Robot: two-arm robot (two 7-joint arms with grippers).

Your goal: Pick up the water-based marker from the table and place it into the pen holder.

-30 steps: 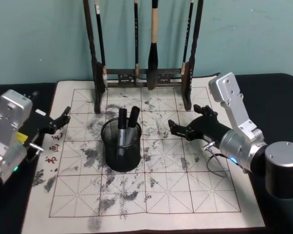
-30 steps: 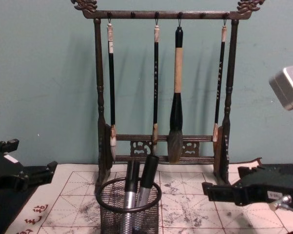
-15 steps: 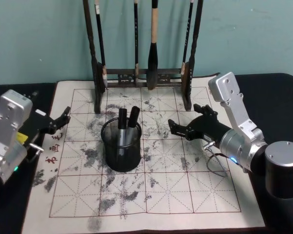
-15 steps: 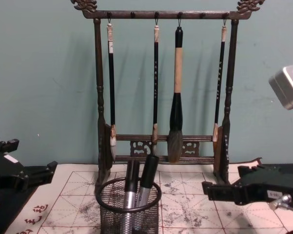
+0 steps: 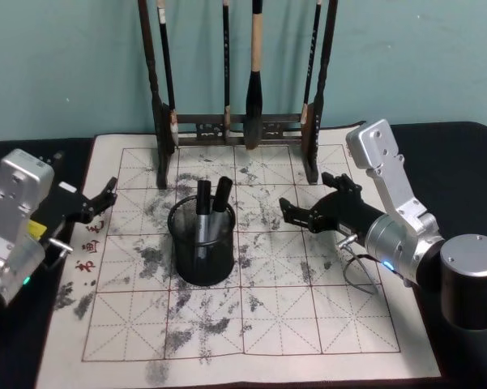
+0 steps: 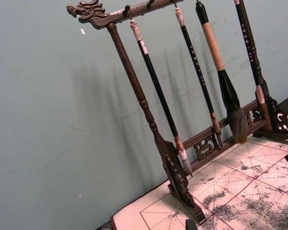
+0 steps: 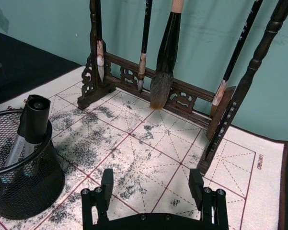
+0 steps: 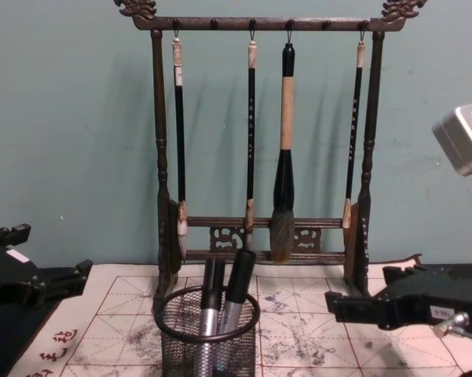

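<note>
Right gripper (image 5: pixel 301 212): fingers spread, empty, above the mat right of the pen holder, apart from it | Left gripper (image 5: pixel 104 197): fingers spread, empty, at the mat's left edge | Brush rack (image 5: pixel 237 126): upright behind holder | Pen holder (image 5: pixel 201 243): mid-mat | Markers (image 5: pixel 212 207): two, upright inside holder, between both grippers.

Two markers (image 5: pixel 209 209) upright in pen holder (image 5: pixel 201 253); both grippers apparently empty

Mesh hides the lower barrels of two markers (image 5: pixel 211 212) in the pen holder (image 5: pixel 201 261). The brush rack (image 5: pixel 239 121) is cut off by the head view's top edge.
</note>
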